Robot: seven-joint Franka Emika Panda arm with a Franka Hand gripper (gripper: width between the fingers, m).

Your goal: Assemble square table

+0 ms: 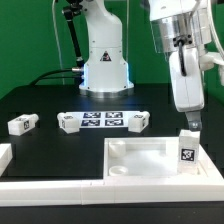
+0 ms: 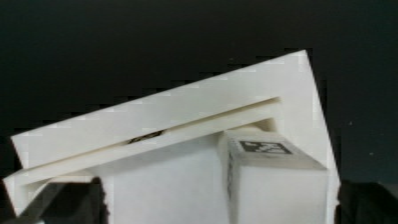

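Gripper (image 1: 190, 124), jaws parted and empty, is shown at right in the exterior view, just above an upright leg block (image 1: 187, 147) standing in the square tabletop (image 1: 135, 155) at lower centre. Leg seating is judged underway; regrasping or retreat follows. Wrist view: leg block (image 2: 267, 160) against tabletop (image 2: 178, 115).

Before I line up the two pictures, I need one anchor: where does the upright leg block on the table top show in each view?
Exterior view: the leg block stands upright at the table top's corner on the exterior view's right, below the open gripper.
Wrist view: the same leg block sits against the table top's corner.
Shared landmark: the black-white tag on the block.
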